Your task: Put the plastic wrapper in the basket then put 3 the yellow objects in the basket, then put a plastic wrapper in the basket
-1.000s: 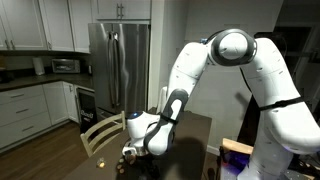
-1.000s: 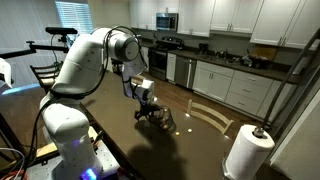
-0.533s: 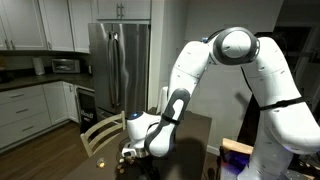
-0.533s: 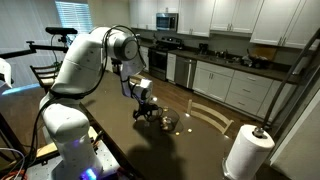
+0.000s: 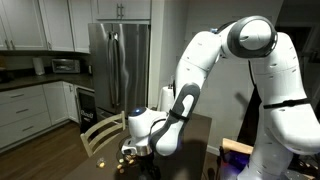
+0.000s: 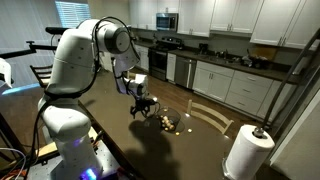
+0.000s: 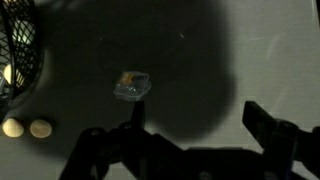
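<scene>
Black gripper (image 7: 192,112) prongs stand wide apart, released and holding nothing, just short of the plastic wrapper (image 7: 132,86). Crumpled and clear, the wrapper lies alone on the dark table (image 7: 180,40); its smudge of orange and blue print is too blurred to read. Beyond it, two yellow objects (image 7: 40,128) sit side by side on the table, just outside the basket (image 7: 22,40), whose black wire mesh seems to hold another pale round piece.

White rounded arm (image 5: 215,60), black joints, dark pincer (image 7: 192,110).
</scene>
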